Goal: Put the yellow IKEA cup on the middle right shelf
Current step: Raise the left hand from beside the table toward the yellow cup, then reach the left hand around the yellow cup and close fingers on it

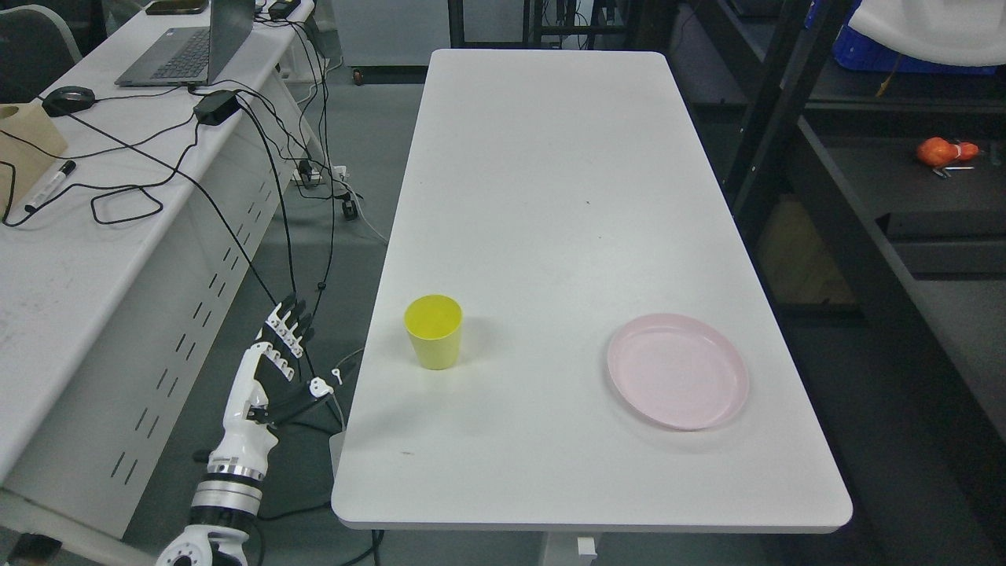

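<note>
A yellow cup (434, 331) stands upright on the white table (550, 196), near its front left part. My left hand (281, 362) hangs off the table's left edge, above the tabletop level, to the left of the cup and apart from it. Its fingers are spread and hold nothing. The right arm does not show. A dark shelf unit (888, 196) stands to the right of the table.
A pink plate (677, 371) lies on the table's front right. An orange object (943, 151) rests on a shelf at the right. To the left stands a white desk (94, 259) with a laptop (189, 47), cables and a marker.
</note>
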Tool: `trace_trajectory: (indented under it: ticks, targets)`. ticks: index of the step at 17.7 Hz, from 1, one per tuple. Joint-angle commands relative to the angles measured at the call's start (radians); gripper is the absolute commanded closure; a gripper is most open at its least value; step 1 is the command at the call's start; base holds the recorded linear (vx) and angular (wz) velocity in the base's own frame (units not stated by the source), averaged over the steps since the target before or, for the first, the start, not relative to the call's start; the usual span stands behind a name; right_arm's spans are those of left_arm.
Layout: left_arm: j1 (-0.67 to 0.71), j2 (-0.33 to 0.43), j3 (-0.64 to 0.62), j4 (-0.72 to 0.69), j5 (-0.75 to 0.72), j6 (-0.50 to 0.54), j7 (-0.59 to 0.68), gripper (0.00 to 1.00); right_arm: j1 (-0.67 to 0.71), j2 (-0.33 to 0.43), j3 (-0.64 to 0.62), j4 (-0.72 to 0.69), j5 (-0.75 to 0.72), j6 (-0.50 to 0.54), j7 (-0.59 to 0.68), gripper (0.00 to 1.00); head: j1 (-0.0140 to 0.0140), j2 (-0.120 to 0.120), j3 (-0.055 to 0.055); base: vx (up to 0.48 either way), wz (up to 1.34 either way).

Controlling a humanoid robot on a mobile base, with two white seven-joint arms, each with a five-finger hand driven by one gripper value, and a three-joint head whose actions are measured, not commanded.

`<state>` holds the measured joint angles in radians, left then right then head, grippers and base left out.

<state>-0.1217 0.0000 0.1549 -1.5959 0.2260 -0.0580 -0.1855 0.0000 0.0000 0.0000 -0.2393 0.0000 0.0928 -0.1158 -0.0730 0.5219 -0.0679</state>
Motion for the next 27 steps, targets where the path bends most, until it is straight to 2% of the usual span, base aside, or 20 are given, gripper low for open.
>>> trace_trajectory:
  ticks: [1, 4, 9, 13, 22, 27]
  targets:
    - [-0.142, 0.017, -0.003, 0.148, 0.137, 0.056, 0.000, 0.03, 0.014, -0.017, 0.017, 0.000, -0.025, 0.001, -0.001, 0.01, 0.0000, 0.000, 0.000, 0.000, 0.00]
    - [-0.205, 0.017, -0.021, 0.189, 0.142, 0.098, -0.008, 0.03, 0.014, -0.017, 0.017, 0.000, -0.025, 0.001, -0.001, 0.01, 0.0000, 0.000, 0.000, 0.000, 0.00]
    - [-0.332, 0.017, -0.035, 0.373, 0.132, 0.121, -0.023, 0.03, 0.014, -0.017, 0.017, 0.000, -0.025, 0.001, -0.001, 0.01, 0.0000, 0.000, 0.000, 0.000, 0.00]
    - [-0.365, 0.017, -0.074, 0.384, -0.043, 0.118, -0.032, 0.03, 0.014, -0.017, 0.017, 0.000, -0.025, 0.001, -0.001, 0.01, 0.0000, 0.000, 0.000, 0.000, 0.00]
    - [-0.372, 0.017, -0.317, 0.410, -0.054, 0.113, -0.075, 0.02, 0.014, -0.017, 0.017, 0.000, -0.025, 0.001, -0.001, 0.01, 0.0000, 0.000, 0.000, 0.000, 0.00]
    - [-0.349, 0.017, -0.364, 0.410, -0.054, 0.113, -0.080, 0.02, 0.014, -0.017, 0.017, 0.000, -0.025, 0.001, -0.001, 0.01, 0.0000, 0.000, 0.000, 0.000, 0.00]
